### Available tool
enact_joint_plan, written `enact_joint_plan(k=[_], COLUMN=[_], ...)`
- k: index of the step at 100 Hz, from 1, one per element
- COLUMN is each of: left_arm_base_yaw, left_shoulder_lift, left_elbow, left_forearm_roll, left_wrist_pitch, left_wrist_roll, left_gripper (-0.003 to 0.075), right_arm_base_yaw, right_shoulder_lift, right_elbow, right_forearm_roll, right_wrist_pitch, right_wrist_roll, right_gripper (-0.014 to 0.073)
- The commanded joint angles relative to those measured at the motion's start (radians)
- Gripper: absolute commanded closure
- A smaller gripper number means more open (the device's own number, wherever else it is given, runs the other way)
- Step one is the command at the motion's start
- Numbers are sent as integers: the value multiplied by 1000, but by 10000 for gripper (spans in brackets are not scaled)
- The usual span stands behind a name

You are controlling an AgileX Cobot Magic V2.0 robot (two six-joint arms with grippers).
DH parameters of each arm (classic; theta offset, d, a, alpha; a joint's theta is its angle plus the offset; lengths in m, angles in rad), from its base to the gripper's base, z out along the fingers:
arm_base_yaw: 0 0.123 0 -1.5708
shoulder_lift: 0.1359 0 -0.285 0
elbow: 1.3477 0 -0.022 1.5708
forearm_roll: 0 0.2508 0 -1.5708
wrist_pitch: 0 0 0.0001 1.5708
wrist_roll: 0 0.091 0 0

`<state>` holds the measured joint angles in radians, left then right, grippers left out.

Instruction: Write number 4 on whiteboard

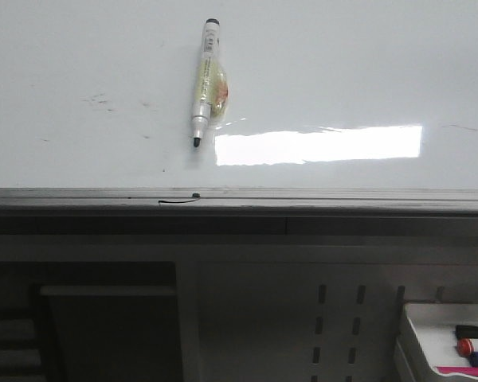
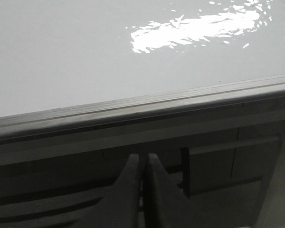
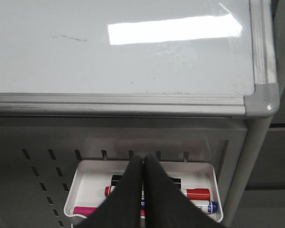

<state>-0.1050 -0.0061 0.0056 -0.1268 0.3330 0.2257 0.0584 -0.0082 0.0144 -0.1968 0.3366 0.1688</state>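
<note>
Though faintly smudged, glossy whiteboard [image 1: 342, 72].

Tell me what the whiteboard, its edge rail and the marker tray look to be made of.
The whiteboard looks like a glossy coated panel: it mirrors a bright strip of light and shows faint smudges.
The edge rail seems brushed grey metal, with ridged lines along it and a rounded grey corner cap, perhaps plastic.
The marker tray looks like smooth white moulded plastic, with rounded corners.

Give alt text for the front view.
A black-tipped marker lies uncapped on a glossy whiteboard that bears no number yet, only faint smudges. Below its grey rail, a white tray of coloured markers sits at lower right.
</note>
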Motion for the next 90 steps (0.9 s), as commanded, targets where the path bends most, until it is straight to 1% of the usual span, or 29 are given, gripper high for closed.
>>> enact_joint_plan(k=[1,80,90], left_arm_base_yaw=[-2,-2,-2], left_shoulder_lift=[-23,-23,-23], left_elbow=[33,33,33], left_forearm_roll=[-8,-8,-13], left_wrist_pitch=[-60,-63,-89], left_wrist_roll=[-9,-9,-9], left_gripper=[741,741,741], right_arm_base_yaw=[-5,-5,-5], right_shoulder_lift=[-17,-17,-17], right_elbow=[20,20,20], right_forearm_roll=[-10,-10,-12], right_wrist_pitch=[-28,-28,-72], right_wrist_roll=[-1,-1,-1], right_gripper=[643,643,643])
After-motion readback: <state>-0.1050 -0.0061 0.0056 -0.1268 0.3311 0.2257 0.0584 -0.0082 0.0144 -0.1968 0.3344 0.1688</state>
